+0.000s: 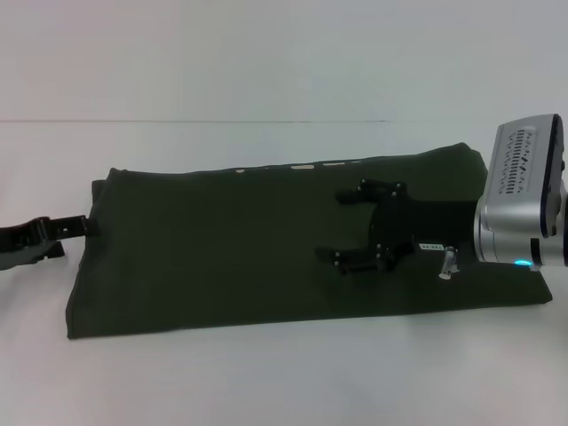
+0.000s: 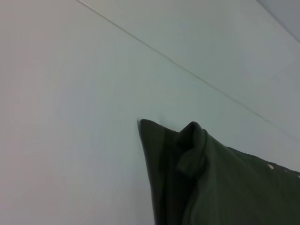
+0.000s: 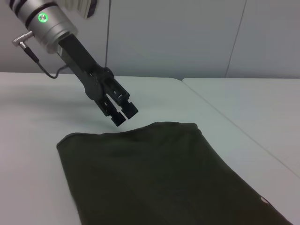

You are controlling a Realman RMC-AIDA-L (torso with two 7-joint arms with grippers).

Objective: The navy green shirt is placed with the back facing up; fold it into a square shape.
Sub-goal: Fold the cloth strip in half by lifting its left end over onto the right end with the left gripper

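Observation:
The navy green shirt (image 1: 240, 257) lies on the white table (image 1: 266, 382) as a long strip folded lengthwise. Bits of white print (image 1: 302, 166) peek out along its far edge. My right gripper (image 1: 355, 224) is open, its fingers spread wide over the right part of the shirt and holding nothing. My left gripper (image 1: 64, 229) is at the shirt's left end. In the right wrist view it (image 3: 123, 112) hangs just off the shirt's end (image 3: 140, 159), fingers close together and empty. The left wrist view shows the shirt's corner (image 2: 187, 150) with a small bump of cloth.
The white table extends around the shirt on all sides, with its far edge (image 1: 266, 121) against a pale wall. A table seam (image 3: 220, 117) runs beside the shirt in the right wrist view.

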